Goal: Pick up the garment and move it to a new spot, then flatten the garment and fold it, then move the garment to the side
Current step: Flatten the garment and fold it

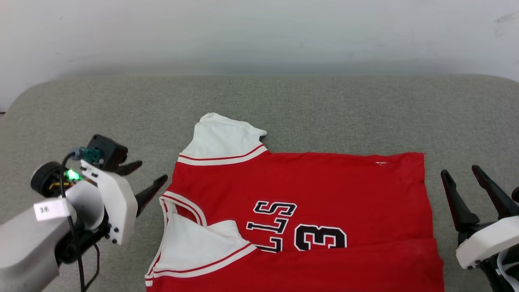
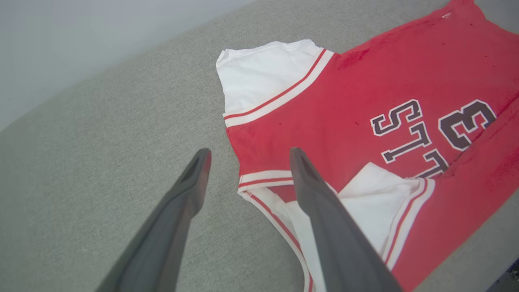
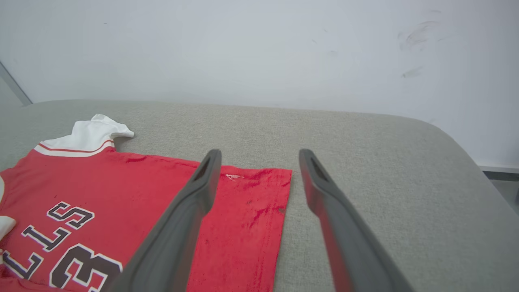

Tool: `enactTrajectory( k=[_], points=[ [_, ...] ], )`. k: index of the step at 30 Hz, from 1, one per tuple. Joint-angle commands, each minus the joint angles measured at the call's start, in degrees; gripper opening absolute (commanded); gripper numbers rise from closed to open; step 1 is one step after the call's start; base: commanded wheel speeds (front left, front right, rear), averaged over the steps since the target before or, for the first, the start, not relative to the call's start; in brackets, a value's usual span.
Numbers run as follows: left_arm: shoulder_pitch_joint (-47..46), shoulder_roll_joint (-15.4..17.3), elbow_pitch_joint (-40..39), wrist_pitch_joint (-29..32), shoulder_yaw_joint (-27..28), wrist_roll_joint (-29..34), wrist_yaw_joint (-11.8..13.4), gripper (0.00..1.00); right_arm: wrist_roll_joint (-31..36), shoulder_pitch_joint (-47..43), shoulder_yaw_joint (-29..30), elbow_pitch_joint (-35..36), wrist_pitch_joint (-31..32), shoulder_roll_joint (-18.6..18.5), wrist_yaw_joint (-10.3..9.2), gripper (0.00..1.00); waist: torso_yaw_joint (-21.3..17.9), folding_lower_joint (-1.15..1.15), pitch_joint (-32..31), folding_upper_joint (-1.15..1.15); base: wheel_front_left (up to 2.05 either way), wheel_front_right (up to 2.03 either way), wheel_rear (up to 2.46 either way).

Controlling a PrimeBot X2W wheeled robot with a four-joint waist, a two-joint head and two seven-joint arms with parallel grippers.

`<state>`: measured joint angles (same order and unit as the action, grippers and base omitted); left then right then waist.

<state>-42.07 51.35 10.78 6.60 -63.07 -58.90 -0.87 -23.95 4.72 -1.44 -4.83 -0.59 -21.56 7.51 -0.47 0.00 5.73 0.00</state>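
Nearest, the left gripper (image 1: 152,170) hangs just off the collar end of the shirt (image 1: 304,182), its two dark fingers spread wide and holding nothing. From its wrist, one finger (image 2: 184,190) lies over bare grey cloth and the other over the striped collar trim; whether that one touches the fabric cannot be told. Level with it, off the shirt's hem end, the right gripper (image 1: 459,170) is also spread and empty. From its wrist, one finger (image 3: 194,194) crosses the red hem corner and the other sits over the grey surface just beside the hem.

Between them the shirt lies flat on the grey cushioned surface (image 1: 344,109), collar toward the left gripper. Its near edge is folded up in a red band that covers the lower part of the black letters and the "3", and the near white sleeve is tucked in over the chest. Further back, the other white sleeve sticks out from the shirt's far edge. Beyond the shirt is bare grey cloth, then a pale wall (image 1: 259,32).
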Motion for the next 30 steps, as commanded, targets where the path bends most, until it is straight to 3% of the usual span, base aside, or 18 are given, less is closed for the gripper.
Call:
enactTrajectory(
  k=[1,6,13,19,30],
  points=[
    [-1.25,-0.39,0.51,-0.07,0.36,0.20,-0.28,1.00,0.69,0.61,0.05,0.60,-0.42,0.65,-0.05,1.00,-0.75,0.00,0.65,0.00,0.00,0.00,0.00],
    [-6.84,-3.04,5.18,4.08,2.64,-3.69,-2.47,1.00,2.59,1.65,-0.72,3.34,0.04,2.42,-0.05,1.00,-3.08,0.00,3.52,0.00,0.00,0.00,0.00],
    [-17.19,-4.90,12.65,16.22,3.27,-6.32,-4.19,1.00,3.72,4.20,-1.35,5.61,0.02,4.05,-0.05,1.00,-7.15,0.00,9.86,0.00,0.00,0.00,0.00],
    [-25.37,-5.75,17.19,26.36,3.43,-7.29,-3.33,1.00,4.10,6.56,-1.47,6.05,-0.96,5.46,-0.05,1.00,-10.04,0.00,15.59,0.00,0.00,0.00,0.00],
    [-32.89,-7.11,22.59,33.21,1.25,-3.82,-3.59,1.00,4.52,10.32,-2.34,5.49,-2.87,7.06,-0.05,1.00,-13.08,0.00,22.63,0.00,0.00,0.00,0.00]
  ],
)
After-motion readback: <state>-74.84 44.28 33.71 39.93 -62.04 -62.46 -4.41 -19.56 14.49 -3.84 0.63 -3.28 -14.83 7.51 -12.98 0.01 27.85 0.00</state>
